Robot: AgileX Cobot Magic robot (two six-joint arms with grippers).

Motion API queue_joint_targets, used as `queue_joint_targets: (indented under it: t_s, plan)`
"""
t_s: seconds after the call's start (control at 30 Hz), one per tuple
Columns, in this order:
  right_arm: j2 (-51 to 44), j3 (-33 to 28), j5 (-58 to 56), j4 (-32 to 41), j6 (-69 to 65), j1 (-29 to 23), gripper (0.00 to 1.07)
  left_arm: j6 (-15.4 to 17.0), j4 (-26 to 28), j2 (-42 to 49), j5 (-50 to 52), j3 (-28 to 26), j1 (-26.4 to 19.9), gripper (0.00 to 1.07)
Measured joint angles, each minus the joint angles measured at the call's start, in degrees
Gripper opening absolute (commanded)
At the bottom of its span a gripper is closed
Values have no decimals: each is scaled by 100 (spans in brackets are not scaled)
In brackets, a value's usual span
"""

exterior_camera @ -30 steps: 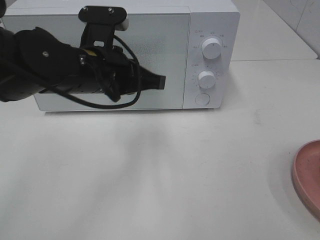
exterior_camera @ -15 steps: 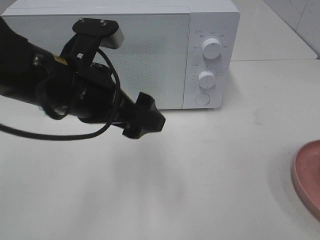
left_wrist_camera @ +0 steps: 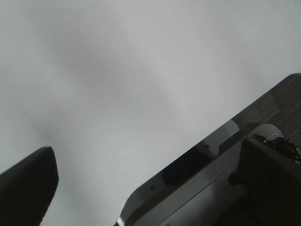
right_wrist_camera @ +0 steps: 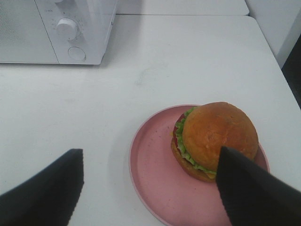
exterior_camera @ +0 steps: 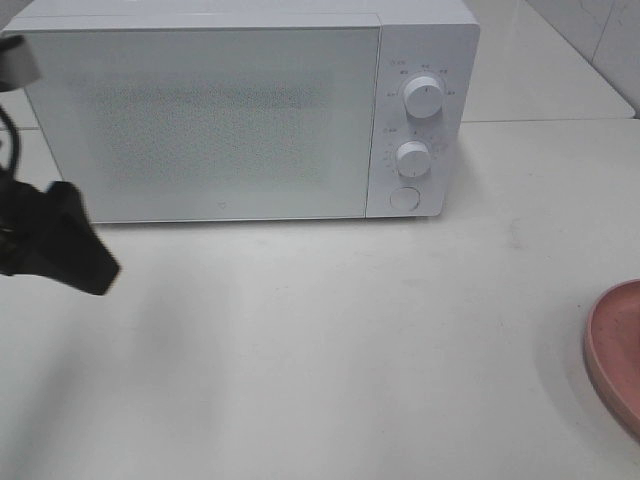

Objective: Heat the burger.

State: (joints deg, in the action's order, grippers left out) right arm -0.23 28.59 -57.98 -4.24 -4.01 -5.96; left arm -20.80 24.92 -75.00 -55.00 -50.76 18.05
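Nearest you, the burger sits on its pink plate, unheated; your right tool hovers above it, jaws spread and empty. The left tool is open too. Beyond, the microwave is shut.

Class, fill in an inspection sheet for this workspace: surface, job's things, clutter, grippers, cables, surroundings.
Surface: white table, bare between the things.
Job's things: burger sits on a pink plate at the table's right; white microwave at the back, door shut, two dials and a round button on its panel.
Clutter: nothing seen.
Grippers: left gripper at the left edge, open, holding nothing; right gripper open above the plate, one finger in front of the burger, contact unclear.
Cables: black cable on the left arm.
Surroundings: tiled wall upper right.
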Motion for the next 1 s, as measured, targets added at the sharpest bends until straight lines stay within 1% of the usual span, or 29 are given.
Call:
queue_joint_targets:
  t_s: [0.03, 0.07, 0.1, 0.13, 0.17, 0.2, 0.23, 0.27, 0.3, 0.33, 0.37, 0.4, 0.43, 0.47, 0.5, 0.53, 0.57, 0.6, 0.63, 0.7, 0.73, 0.8, 0.83, 0.87, 0.9, 0.93, 0.97, 1.0]
  plan:
    - [0, 0, 6, 0, 0, 0, 76, 34, -172, 252, -395, 0, -470, 98]
    - [0, 0, 6, 0, 0, 0, 76, 34, -172, 252, -395, 0, -470, 98]
    - [0, 0, 6, 0, 0, 0, 76, 80, -241, 367, -584, 0, -722, 98]
    - [0, 0, 6, 0, 0, 0, 76, 80, -241, 367, -584, 0, -722, 98]
    - [0, 0, 11, 0, 0, 0, 76, 298, -395, 659, -819, 0, -1192, 98]
    - [0, 0, 11, 0, 0, 0, 76, 544, -527, 945, -922, 0, -1547, 98]
    - [0, 0, 11, 0, 0, 0, 76, 544, -527, 945, -922, 0, -1547, 98]
    - [0, 0, 11, 0, 0, 0, 76, 665, -590, 1100, -957, 0, -1679, 98]
    - [0, 0, 11, 0, 0, 0, 76, 894, -791, 1421, -1066, 0, -1937, 98]
    - [0, 0, 11, 0, 0, 0, 76, 894, -791, 1421, -1066, 0, -1937, 98]
    - [0, 0, 11, 0, 0, 0, 76, 985, -888, 1553, -1123, 0, -2011, 98]
    - [0, 0, 11, 0, 0, 0, 76, 1169, -1157, 1851, -1243, 0, -2057, 98]
    - [0, 0, 11, 0, 0, 0, 76, 1169, -1157, 1851, -1243, 0, -2057, 98]
    - [0, 0, 11, 0, 0, 0, 76, 1226, -1266, 2023, -1312, 0, -2068, 98]
    - [0, 0, 11, 0, 0, 0, 76, 1295, -1398, 2389, -1358, 69, -2080, 98]
    - [0, 0, 11, 0, 0, 0, 76, 1295, -1398, 2389, -1358, 69, -2080, 98]
    - [0, 0, 11, 0, 0, 0, 76, 1318, -1432, 2584, -1364, 132, -2080, 98]
    - [0, 0, 11, 0, 0, 0, 76, 1324, -1455, 2962, -1375, 304, -2080, 98]
    - [0, 0, 11, 0, 0, 0, 76, 1324, -1455, 2962, -1375, 304, -2080, 98]
    - [0, 0, 11, 0, 0, 0, 76, 1324, -1478, 3570, -1381, 653, -2080, 98]
    - [0, 0, 11, 0, 0, 0, 76, 1324, -1478, 3570, -1381, 653, -2080, 98]
    - [0, 0, 11, 0, 0, 0, 75, 1329, -1524, 4160, -1381, 1020, -2080, 98]
    - [0, 0, 11, 0, 0, 0, 75, 1329, -1524, 4160, -1381, 1020, -2080, 98]
    - [0, 0, 11, 0, 0, 0, 75, 1341, -1536, 4555, -1352, 1266, -2080, 98]
    - [0, 0, 11, 0, 0, 0, 75, 1341, -1536, 4555, -1352, 1266, -2080, 98]
    - [0, 0, 11, 0, 0, 0, 75, 1341, -1536, 4893, -1301, 1478, -2080, 98]
    - [0, 0, 11, 0, 0, 0, 75, 1341, -1536, 5076, -1272, 1581, -2080, 98]
    - [0, 0, 11, 0, 0, 0, 75, 1341, -1536, 5076, -1272, 1581, -2080, 98]
